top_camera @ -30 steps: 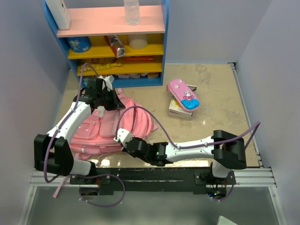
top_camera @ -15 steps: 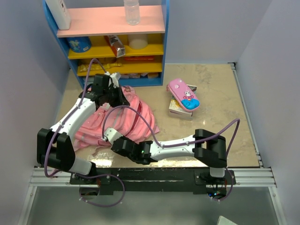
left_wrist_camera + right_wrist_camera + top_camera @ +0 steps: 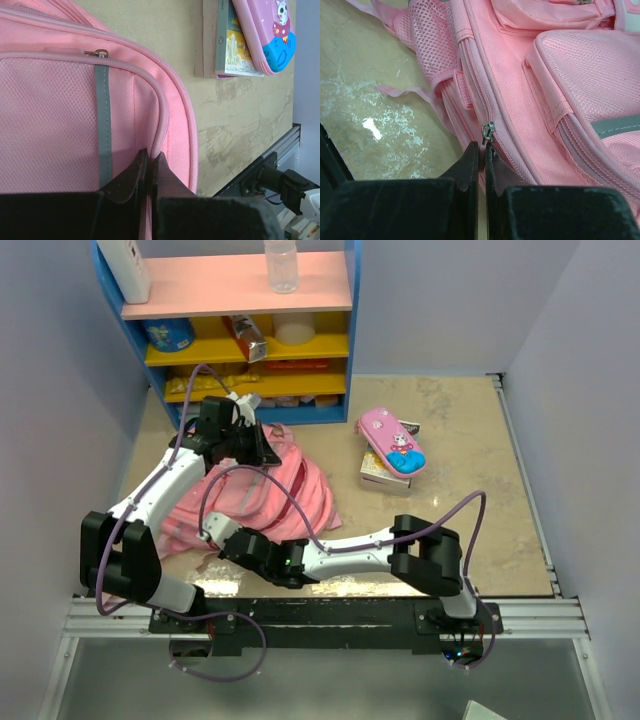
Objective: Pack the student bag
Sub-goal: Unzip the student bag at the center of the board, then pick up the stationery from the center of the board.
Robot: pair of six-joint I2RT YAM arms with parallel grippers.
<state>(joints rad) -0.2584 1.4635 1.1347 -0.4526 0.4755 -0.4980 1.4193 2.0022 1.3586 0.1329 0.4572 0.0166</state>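
The student bag (image 3: 300,485), big, soft and pink, lies bunched at the left of the table, its far end raised. At that far end my left gripper (image 3: 266,448) is shut; the left wrist view shows its tips (image 3: 150,156) pinching the pink piping beside a grey stripe (image 3: 102,120). My right gripper (image 3: 209,538) is at the bag's near left edge, shut. In the right wrist view its tips (image 3: 482,147) close just under a metal zip slider (image 3: 489,131) on the bag (image 3: 530,95), with the pull between them.
A pink pencil case (image 3: 392,440) lies on a book (image 3: 385,478) to the right of the bag. A blue shelf unit (image 3: 250,330) with a bottle (image 3: 281,265) stands at the back. The metal rail (image 3: 330,612) runs along the near edge.
The left gripper has pulled the bag's far end up and toward the shelf. The right gripper has slid left along the bag's near edge. The bag's zip has opened further.
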